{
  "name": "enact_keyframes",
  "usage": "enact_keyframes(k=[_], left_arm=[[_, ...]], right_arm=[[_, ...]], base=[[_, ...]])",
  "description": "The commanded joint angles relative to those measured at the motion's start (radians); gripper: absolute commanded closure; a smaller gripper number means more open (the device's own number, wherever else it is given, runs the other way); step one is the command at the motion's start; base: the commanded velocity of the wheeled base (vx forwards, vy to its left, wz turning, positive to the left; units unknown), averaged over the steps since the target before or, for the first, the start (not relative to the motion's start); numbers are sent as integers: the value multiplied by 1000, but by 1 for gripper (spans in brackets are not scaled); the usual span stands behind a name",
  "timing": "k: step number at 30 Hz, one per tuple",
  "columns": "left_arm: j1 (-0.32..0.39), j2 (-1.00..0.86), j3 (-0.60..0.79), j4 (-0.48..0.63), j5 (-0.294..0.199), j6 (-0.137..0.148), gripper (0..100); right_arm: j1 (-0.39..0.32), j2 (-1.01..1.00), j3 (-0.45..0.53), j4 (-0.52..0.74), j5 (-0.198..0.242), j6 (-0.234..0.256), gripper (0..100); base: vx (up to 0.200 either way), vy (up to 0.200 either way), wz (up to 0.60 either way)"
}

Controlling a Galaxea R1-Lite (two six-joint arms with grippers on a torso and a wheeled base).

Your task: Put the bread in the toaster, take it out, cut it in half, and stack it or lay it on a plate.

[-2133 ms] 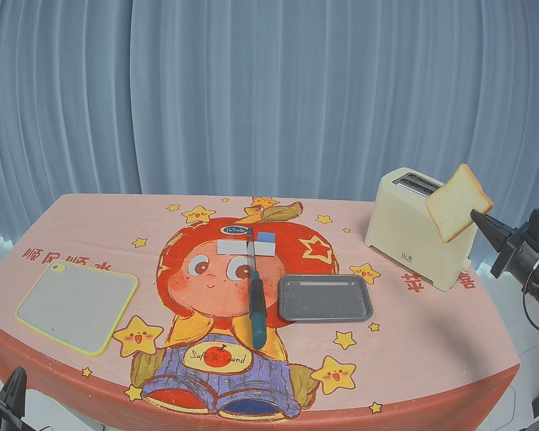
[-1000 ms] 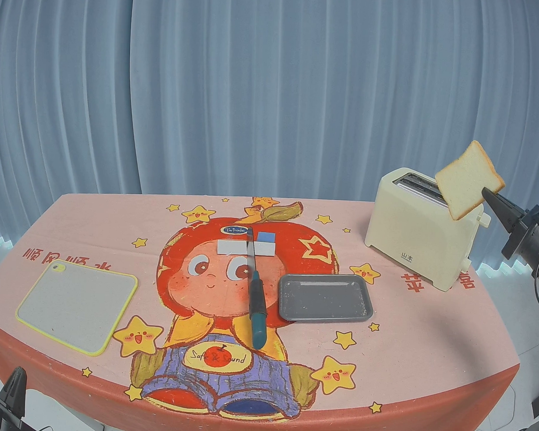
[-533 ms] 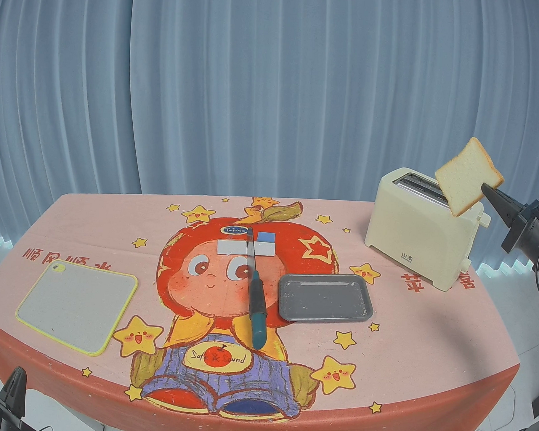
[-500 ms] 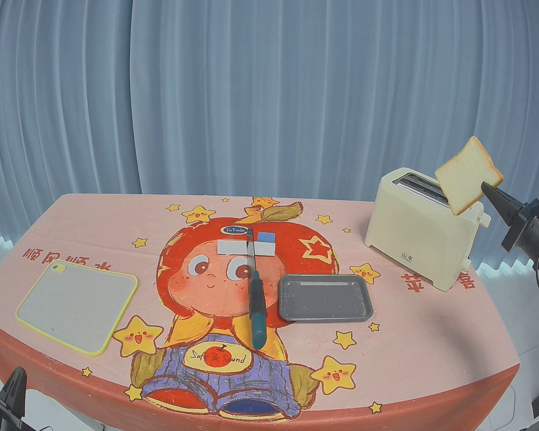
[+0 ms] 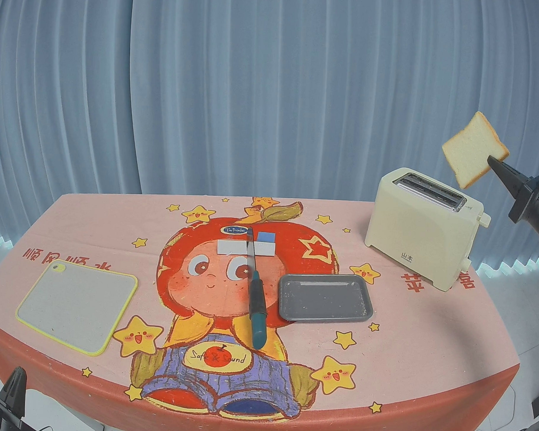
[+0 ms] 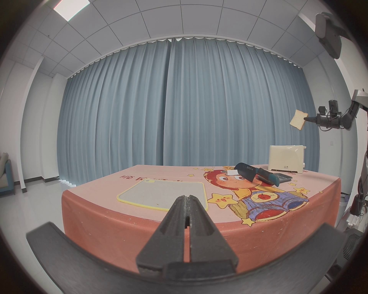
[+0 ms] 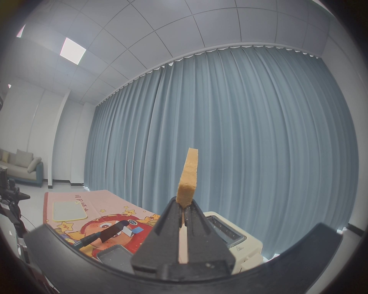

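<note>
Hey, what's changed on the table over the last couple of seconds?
The right gripper, shut on the bread, lifted it from level with the toaster top to clear above it. The knife, tray and cutting board stayed put.

Blue curtain (image 5: pixel 257 94), tiled ceiling (image 7: pixel 172 23), sofa (image 7: pixel 21 158)

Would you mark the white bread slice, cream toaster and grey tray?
White bread slice (image 5: pixel 473 148), head view, flat face.
Cream toaster (image 5: pixel 414 237), head view, front wall.
Grey tray (image 5: pixel 325 298), head view, bare floor.
</note>
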Motion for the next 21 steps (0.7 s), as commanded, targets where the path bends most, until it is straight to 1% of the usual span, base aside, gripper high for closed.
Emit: enact_keyframes(k=[1, 3, 4, 6, 8, 11, 14, 17, 20, 21], left_arm=[[0, -6, 18, 0, 0, 0, 100], [0, -6, 18, 0, 0, 0, 100], [0, -6, 18, 0, 0, 0, 100], [0, -6, 18, 0, 0, 0, 100], [0, -6, 18, 0, 0, 0, 100], [0, -6, 18, 0, 0, 0, 100], [0, -6, 18, 0, 0, 0, 100], [0, -6, 18, 0, 0, 0, 100], [0, -6, 18, 0, 0, 0, 100], [0, -6, 18, 0, 0, 0, 100]], right_arm=[[-2, 35, -48, 0, 0, -21, 100], [-10, 55, -80, 0, 3, -38, 100], [-10, 55, -80, 0, 3, -38, 100], [-25, 74, -117, 3, 32, -55, 100], [-33, 87, -137, 25, 49, -61, 100], [-45, 97, -182, 72, 52, -72, 100], [-51, 106, -222, 112, 65, -73, 100], [-80, 129, -261, 143, 111, -89, 100], [-93, 167, -288, 148, 138, -119, 100], [-93, 167, -288, 148, 138, -119, 100]], base=[[0, 0, 0], [0, 0, 0], [0, 0, 0], [0, 0, 0], [0, 0, 0], [0, 0, 0], [0, 0, 0], [0, 0, 0], [0, 0, 0], [0, 0, 0]])
